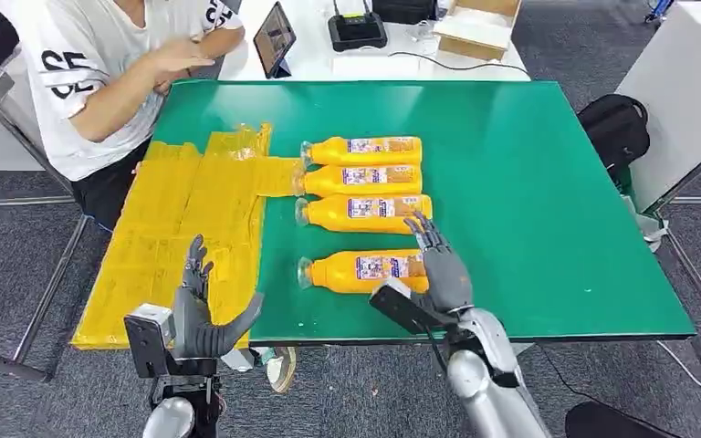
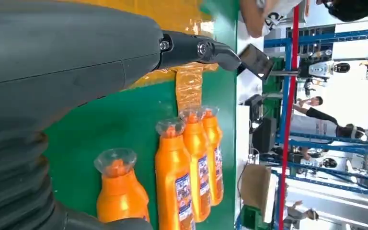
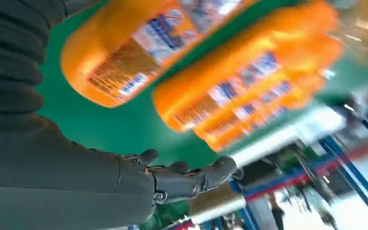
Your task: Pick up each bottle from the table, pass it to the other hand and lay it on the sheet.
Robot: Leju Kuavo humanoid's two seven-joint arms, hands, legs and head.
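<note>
From where I stand, the first pick-up looks to be just beginning: all four orange bottles lie on their sides on the green table [image 1: 548,182], none yet on the yellow sheet [image 1: 173,219], though the second from the far end has its cap touching a strip of that sheet. The right hand [image 1: 438,265] hovers at the base end of the nearest bottle [image 1: 365,270], fingers spread and holding nothing; whether they touch the plastic I cannot tell. The left hand [image 1: 203,315] waits over the sheet's near edge, thumb out and fingers apart, also empty. I judge the next move calls for the right hand to settle across the nearest bottle's body and close round it, then lift and carry it toward the left hand for the pass. The other three bottles [image 1: 360,179] lie close together in a row further off, well apart from the nearest one, so there is room for fingers on both sides. The bottles are smooth, glossy cylinders with clear domed caps and printed paper-like labels; being round, one could roll if nudged rather than gripped. The sheet looks thin, crinkled and shiny, like plastic film, while the table top is flat and matte. A person [image 1: 100,82] sits at the far left corner, hands raised above the table.
</note>
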